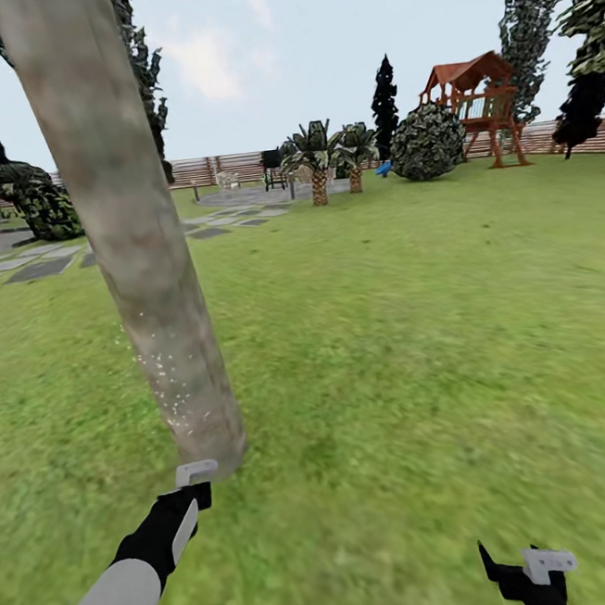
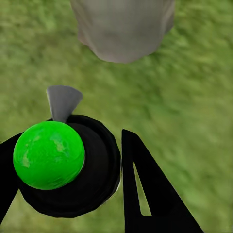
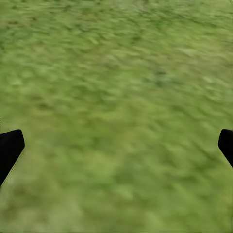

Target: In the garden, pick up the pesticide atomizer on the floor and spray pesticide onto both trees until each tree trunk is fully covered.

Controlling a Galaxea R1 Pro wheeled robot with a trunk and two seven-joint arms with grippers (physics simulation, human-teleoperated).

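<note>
A thick, mottled grey-brown tree trunk (image 1: 140, 264) rises from the grass close in front, at left. Tiny white pesticide specks (image 1: 166, 377) dot its lower part. My left gripper (image 1: 197, 486) hovers just before the trunk's base. In the left wrist view, this gripper (image 2: 68, 155) is shut on the pesticide atomizer (image 2: 73, 165), a dark round bottle with a bright green ball top. Its grey nozzle (image 2: 62, 101) points toward the trunk (image 2: 124, 29). My right gripper (image 1: 534, 572) hangs low at right over bare grass, open, its fingertips (image 3: 9, 148) wide apart with nothing between them.
Green lawn (image 1: 417, 328) spreads ahead and to the right. Grey paving stones (image 1: 38, 265) lie at far left. A round bush (image 1: 427, 143), small palms (image 1: 318, 166), a wooden play tower (image 1: 473, 107) and tall dark trees (image 1: 534, 27) stand by the slatted fence (image 1: 214, 169).
</note>
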